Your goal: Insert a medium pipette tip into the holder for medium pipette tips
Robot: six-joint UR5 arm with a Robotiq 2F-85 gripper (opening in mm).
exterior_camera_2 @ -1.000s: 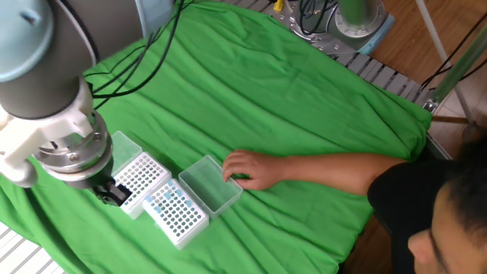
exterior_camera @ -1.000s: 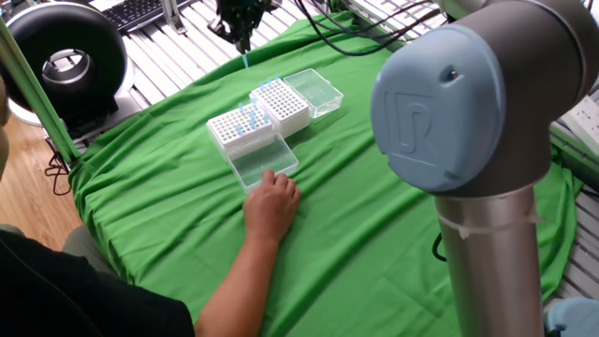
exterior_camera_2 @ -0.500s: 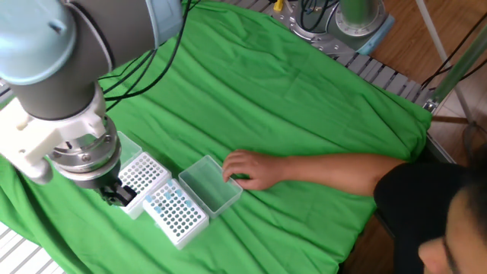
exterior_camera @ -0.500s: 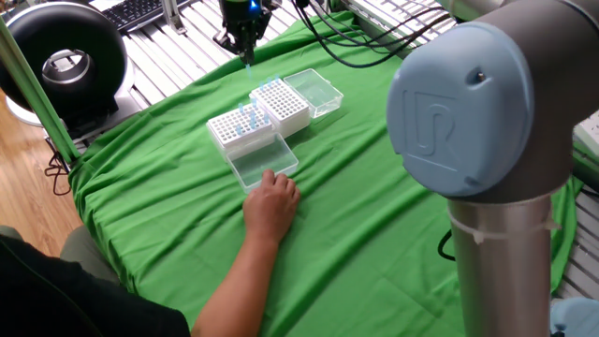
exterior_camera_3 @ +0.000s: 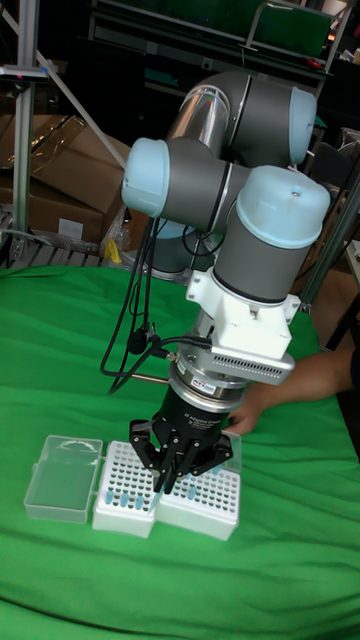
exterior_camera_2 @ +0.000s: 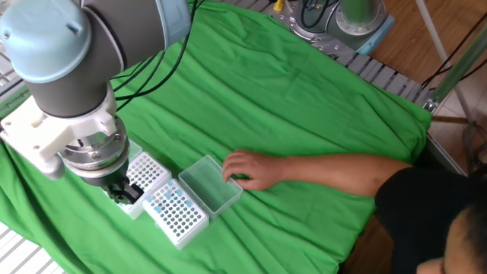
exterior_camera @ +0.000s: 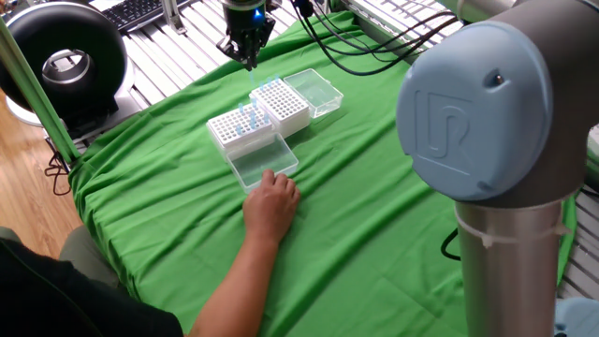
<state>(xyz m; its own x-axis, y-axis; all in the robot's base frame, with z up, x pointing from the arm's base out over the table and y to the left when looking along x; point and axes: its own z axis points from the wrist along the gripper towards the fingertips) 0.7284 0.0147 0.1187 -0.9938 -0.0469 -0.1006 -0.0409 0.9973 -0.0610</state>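
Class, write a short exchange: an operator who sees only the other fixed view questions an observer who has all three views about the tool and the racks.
Operator: The wrist hides the tool from me. Is it holding anything?
Observer: Yes. The tall fixed view shows it closed on a thin pale-blue pipette tip that points down.
Operator: Is it touching the holder for medium pipette tips?
Observer: No. In one fixed view the tool hangs clear of it and of the lower rack.
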